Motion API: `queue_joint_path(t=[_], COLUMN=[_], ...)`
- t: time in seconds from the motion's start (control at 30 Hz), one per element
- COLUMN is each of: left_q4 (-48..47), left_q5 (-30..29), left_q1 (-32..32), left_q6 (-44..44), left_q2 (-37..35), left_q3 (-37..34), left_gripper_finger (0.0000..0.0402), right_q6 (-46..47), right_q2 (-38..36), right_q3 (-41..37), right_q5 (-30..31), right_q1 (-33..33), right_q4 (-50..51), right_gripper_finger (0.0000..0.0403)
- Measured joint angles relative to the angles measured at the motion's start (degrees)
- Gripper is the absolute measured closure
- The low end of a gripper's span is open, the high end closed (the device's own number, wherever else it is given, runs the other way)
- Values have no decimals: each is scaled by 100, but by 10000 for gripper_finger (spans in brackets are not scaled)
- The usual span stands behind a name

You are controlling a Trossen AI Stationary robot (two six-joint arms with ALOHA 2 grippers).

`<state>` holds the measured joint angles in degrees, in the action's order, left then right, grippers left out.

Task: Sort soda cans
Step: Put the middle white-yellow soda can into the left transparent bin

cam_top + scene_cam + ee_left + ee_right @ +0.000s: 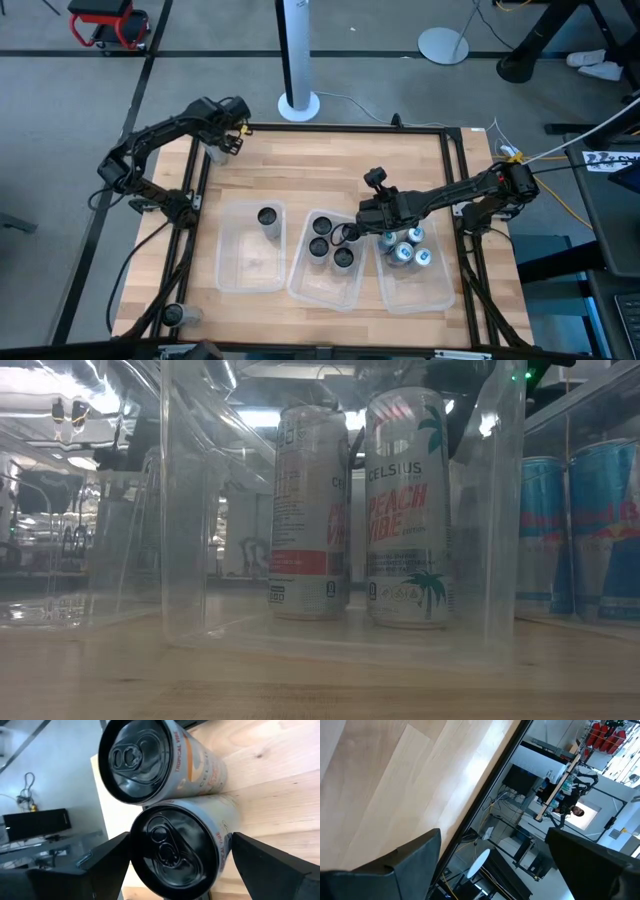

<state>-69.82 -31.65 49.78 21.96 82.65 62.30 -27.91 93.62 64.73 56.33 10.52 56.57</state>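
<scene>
At the table's far left corner my left gripper (228, 140) is open. Its wrist view (177, 857) shows the fingers on either side of a black-topped can (175, 852) with pale printed sides. A second like can (150, 760) stands close behind it. My right gripper (348, 233) hangs open and empty (492, 855) over the middle clear bin (305, 285), where four dark-topped cans (320, 247) stand upright. One dark-topped can (268, 216) stands in the left bin (235, 265). Several silver-topped blue cans (405, 250) stand in the right bin (425, 295). My left gripper has one finger (107, 865) on each side of the nearer can's upper wall (222, 845), coming at it from above at a tilt. The can stands on the table. Whether the fingers touch it, I cannot tell.
The three clear bins sit side by side along the table's near half. In the low view two white cans (405, 510) show through the middle bin's wall and blue cans (560, 530) at the right. Bare wood (340, 160) lies between the bins and the far edge.
</scene>
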Motion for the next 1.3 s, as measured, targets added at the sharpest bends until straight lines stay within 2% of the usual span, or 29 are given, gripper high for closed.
queue_joint_path(t=[0.43,1.03,1.3], left_q4=[132,269,634], left_q5=[550,1086,1196], left_q1=[-15,16,141], left_q6=[-162,-390,-494], left_q2=[-363,-380,-380], left_q3=[-22,-11,-11], left_gripper_finger=[80,80,80], right_q6=[-150,-211,-209], right_q2=[0,0,0], right_q3=[0,2,2], right_q5=[-4,-46,-49], right_q1=[0,0,0], right_q4=[-129,-159,-162], right_gripper_finger=[39,39,39])
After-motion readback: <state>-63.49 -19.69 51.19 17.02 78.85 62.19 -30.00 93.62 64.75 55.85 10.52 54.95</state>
